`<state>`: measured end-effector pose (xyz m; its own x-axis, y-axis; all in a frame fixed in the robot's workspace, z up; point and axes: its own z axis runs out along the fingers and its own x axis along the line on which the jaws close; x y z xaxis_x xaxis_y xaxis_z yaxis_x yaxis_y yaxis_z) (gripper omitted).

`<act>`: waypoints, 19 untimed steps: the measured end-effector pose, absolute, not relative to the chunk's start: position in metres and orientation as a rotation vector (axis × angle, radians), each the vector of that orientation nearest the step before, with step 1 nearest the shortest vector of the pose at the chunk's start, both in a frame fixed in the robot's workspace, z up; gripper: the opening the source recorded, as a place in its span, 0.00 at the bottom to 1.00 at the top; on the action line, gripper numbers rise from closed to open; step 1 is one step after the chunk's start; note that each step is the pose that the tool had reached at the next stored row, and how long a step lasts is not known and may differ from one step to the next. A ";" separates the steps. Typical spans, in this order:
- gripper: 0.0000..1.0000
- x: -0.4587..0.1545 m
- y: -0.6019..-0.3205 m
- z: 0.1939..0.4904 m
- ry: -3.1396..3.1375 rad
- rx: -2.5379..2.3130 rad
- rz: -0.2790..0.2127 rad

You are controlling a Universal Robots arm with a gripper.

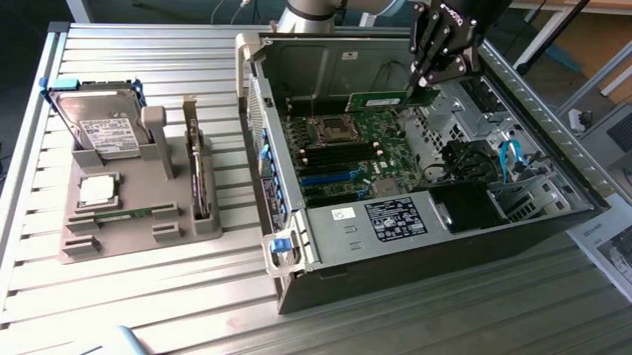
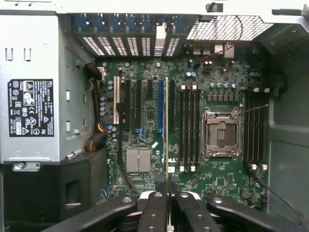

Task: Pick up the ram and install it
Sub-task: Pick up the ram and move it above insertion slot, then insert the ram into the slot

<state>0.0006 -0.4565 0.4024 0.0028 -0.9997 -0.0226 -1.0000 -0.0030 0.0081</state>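
pinching the ram by one end, the gripper holds it over the motherboard inside the open case, with the cpu socket and black memory slots beneath.

Bright, even daylight in the exterior view, and the slatted metal table throws back a pale sheen in the upper part of the frame on the exterior view's left. Shadows stay soft, just a faint one beside the grey tray. There's deeper gloom inside the computer case, in the upper middle to right of the exterior view. The black gripper reads almost as a silhouette. In the wrist view the vent mesh glares white, and the ram is a thin gold glint.
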 end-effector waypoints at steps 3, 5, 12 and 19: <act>0.12 0.001 -0.455 0.401 2.211 -2.217 0.034; 0.12 0.001 -0.454 0.400 2.211 -2.217 0.034; 0.12 0.001 -0.436 0.396 2.211 -2.217 0.034; 0.12 0.000 -0.433 0.394 2.211 -2.217 0.034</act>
